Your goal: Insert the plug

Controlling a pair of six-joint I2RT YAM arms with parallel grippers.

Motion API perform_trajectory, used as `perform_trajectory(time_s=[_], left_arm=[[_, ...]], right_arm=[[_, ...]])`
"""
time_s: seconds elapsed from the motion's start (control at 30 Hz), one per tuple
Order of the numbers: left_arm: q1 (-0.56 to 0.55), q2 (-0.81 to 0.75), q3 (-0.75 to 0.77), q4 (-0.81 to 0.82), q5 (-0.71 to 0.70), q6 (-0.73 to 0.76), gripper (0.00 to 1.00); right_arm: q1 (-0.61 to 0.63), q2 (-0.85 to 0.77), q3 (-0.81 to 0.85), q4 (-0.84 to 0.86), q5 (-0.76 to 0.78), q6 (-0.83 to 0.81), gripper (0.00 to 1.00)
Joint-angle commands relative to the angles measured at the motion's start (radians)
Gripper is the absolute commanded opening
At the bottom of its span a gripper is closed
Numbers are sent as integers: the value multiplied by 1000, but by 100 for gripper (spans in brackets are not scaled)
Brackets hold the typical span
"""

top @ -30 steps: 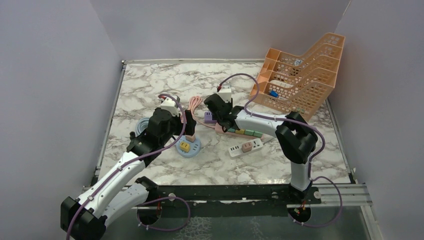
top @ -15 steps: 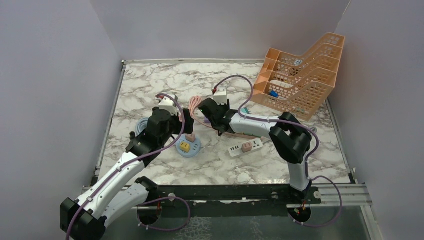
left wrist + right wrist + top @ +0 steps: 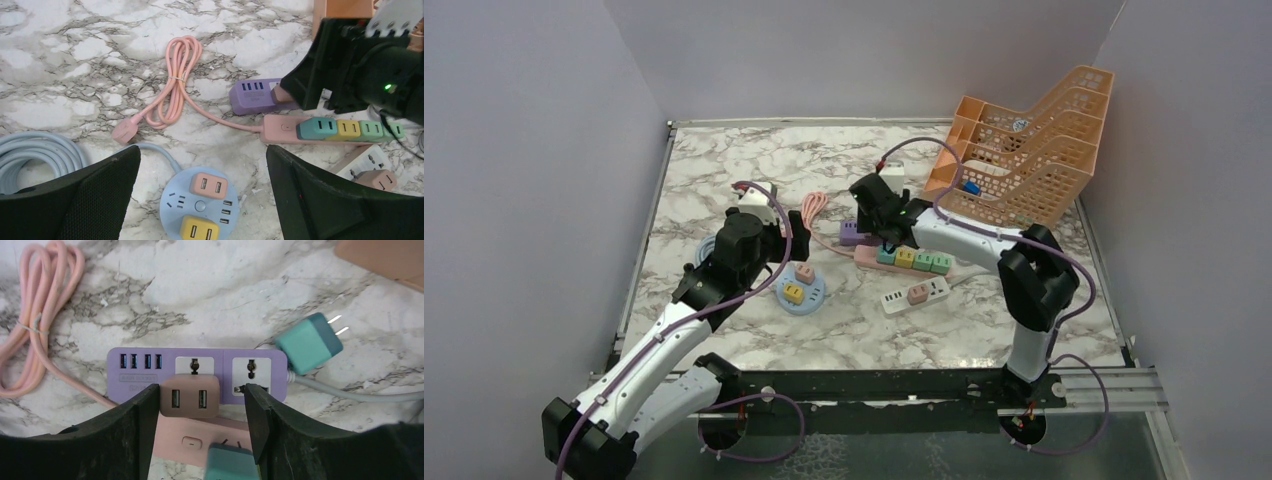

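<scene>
A brownish-pink plug (image 3: 189, 396) with two USB ports sits pushed into the left socket of the purple power strip (image 3: 145, 371). My right gripper (image 3: 200, 402) stands open around it. The left finger (image 3: 142, 412) is against the plug's side and the right finger (image 3: 257, 410) stands clear of it. In the top view this gripper (image 3: 886, 222) hovers over the purple strip (image 3: 852, 235). My left gripper (image 3: 202, 175) is wide open above the round blue socket hub (image 3: 172, 210) and holds nothing.
A pink strip (image 3: 869, 256) carries teal, yellow and green adapters. The purple strip's teal plug (image 3: 308, 342) lies loose. The hub bears a pink adapter (image 3: 209, 185) and a yellow one (image 3: 200, 230). Also here: white strip (image 3: 914, 294), coiled pink cable (image 3: 175, 82), orange rack (image 3: 1024, 150).
My right gripper has swung back to the right over the purple strip and its jaws have opened off the plug. The left arm has barely moved.
</scene>
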Motion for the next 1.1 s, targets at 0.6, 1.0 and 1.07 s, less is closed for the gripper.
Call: perform_trajectory(time_s=[0.6, 1.0, 1.07], left_arm=[[6, 40, 55, 13, 29, -8, 99], [6, 39, 53, 9, 33, -30, 99], [6, 38, 53, 11, 34, -29, 99]], right_arm=[[-299, -22, -32, -80, -84, 189, 64], [-308, 112, 28, -79, -114, 211, 64], [-310, 119, 28, -80, -114, 200, 62]])
